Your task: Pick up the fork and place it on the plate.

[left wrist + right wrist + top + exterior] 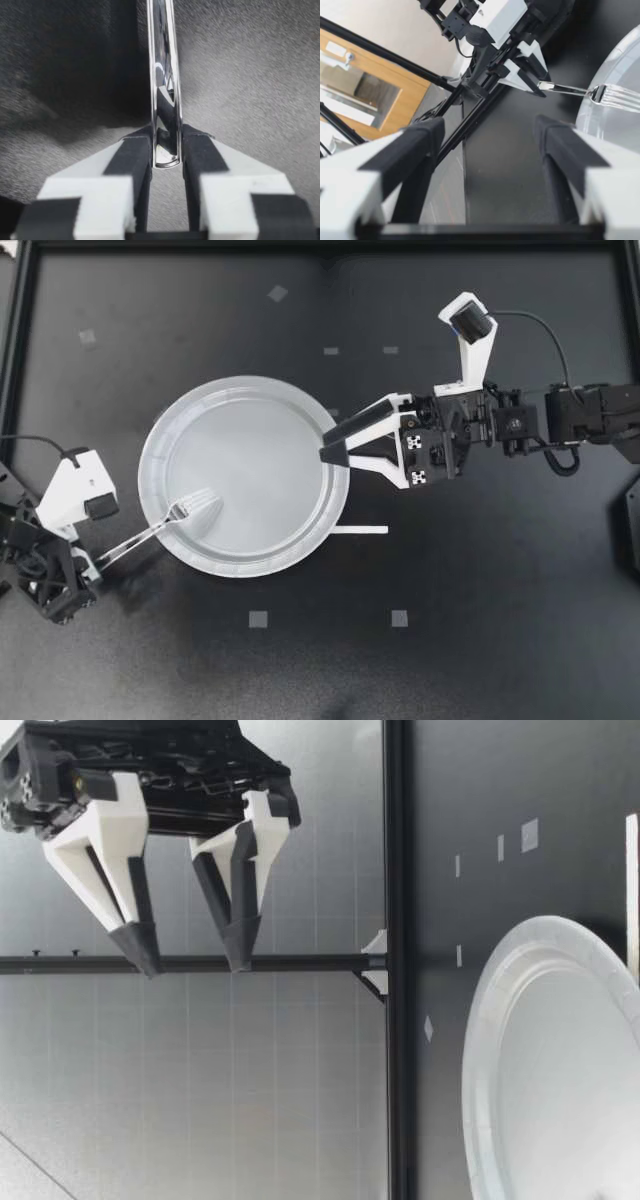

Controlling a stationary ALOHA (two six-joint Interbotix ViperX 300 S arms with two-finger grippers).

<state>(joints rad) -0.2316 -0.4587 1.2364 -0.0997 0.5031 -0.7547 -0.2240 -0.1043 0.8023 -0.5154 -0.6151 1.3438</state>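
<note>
A white paper plate [300, 410] lies in the middle of the black table. The metal fork [165, 519] has its tines over the plate's near-left part, and its handle sticks out past the rim. My left gripper [103, 560] is shut on the handle's end; the left wrist view shows the handle [165, 95] pinched between both pads [135, 160]. My right gripper [335, 450] hangs open at the plate's right rim with nothing in it. From the right wrist view its open fingers [415, 150] frame my left gripper and bare table, with the fork [600, 93] and the plate [615, 75] off to the right. In the low view a gripper [193, 958] stands open high above the plate [475, 1050].
A white strip [360, 530] lies on the table just right of the plate. Small grey tape squares [258, 619] mark the mat. A black frame rail [15, 350] runs along the table's edges.
</note>
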